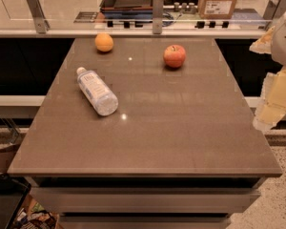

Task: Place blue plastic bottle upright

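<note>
The blue plastic bottle (pixel 97 91) lies on its side on the brown desk (pixel 157 137), left of the apple (pixel 174 56) and nearer the camera than it. Its white cap points toward the far left corner of the desk and its clear ribbed base points toward the near edge, so the body runs on a slant. A white and blue label wraps the half closest to the cap. The bottle rests flat on the surface and touches nothing else.

The apple stands upright, stem up, in the far half of the desk, a little right of the middle. An orange (pixel 104 42) sits to the left of the apple, slightly farther back, close to the rear edge. The bottle is well apart from the apple and somewhat closer to the orange, which lies beyond its cap.

The gripper (pixel 271 104) shows as a pale, cream-coloured shape at the right border of the view, right of the apple and past the desk's right edge, above the floor. It is well apart from the bottle, with the apple between them. Whether it is spread or closed, I cannot tell.

Behind the apple, past a rail with metal posts, stands a cardboard box (pixel 218 1).
</note>
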`<control>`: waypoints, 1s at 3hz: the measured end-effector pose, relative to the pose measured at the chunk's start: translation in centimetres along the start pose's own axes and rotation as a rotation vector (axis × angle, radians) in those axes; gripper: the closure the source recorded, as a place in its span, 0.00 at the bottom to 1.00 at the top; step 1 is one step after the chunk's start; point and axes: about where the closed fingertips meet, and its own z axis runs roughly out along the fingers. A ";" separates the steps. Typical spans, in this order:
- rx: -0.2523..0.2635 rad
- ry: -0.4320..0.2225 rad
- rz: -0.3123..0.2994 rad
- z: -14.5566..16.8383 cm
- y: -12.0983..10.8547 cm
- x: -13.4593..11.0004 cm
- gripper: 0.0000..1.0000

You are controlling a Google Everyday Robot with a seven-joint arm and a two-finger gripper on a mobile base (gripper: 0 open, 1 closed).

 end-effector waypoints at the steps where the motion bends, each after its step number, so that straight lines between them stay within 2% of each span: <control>1: 0.000 0.000 0.000 0.0 0.0 0.0 0.00; 2: 0.010 -0.003 -0.001 -0.2 -0.1 -0.1 0.18; 3: 0.020 -0.006 -0.002 -0.5 -0.1 -0.2 0.42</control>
